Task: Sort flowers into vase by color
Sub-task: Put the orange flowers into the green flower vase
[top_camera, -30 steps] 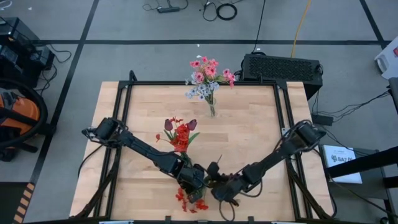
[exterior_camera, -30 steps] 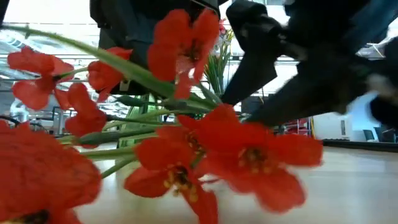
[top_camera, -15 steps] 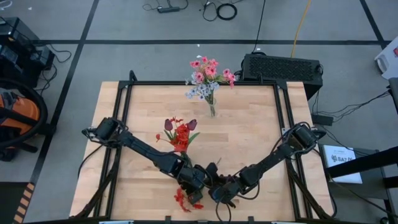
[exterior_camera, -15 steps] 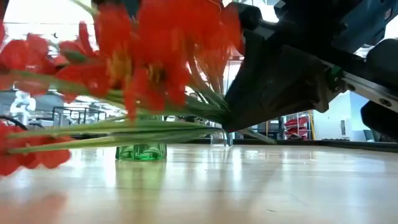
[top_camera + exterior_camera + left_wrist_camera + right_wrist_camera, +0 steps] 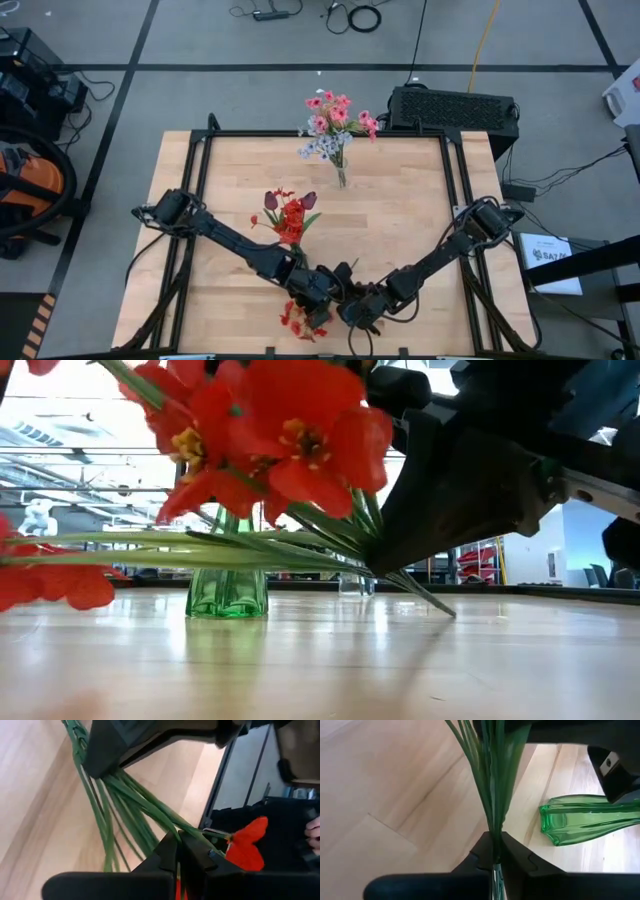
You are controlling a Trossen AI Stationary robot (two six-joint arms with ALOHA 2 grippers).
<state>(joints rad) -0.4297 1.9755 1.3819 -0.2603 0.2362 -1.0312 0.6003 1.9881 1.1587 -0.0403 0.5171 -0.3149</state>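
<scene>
Stems of a red flower bunch (image 5: 300, 322) are pinched between both grippers at the near edge of the table (image 5: 400, 220): a handover seems to be under way. The right gripper (image 5: 493, 851) has its fingers closed tight on the bundled green stems, and the left gripper (image 5: 178, 851), just beside it, is also closed on them, its fingers nearly together, with the red blooms hanging past its wrist toward the table's front rail. The bunch is lifted clear of the wood, as the low view shows.

Just beyond the grippers stands a green vase (image 5: 227, 592), already holding red and maroon flowers (image 5: 288, 215). Farther back, near the far edge, a clear vase (image 5: 342, 178) carries the pink and whitish-lavender sprays (image 5: 332, 125).

By my reading, the next move calls for one gripper to let go so the other can swing the red bunch upright and lower its stem ends into the green vase's narrow mouth, without knocking the flowers already there.
</scene>
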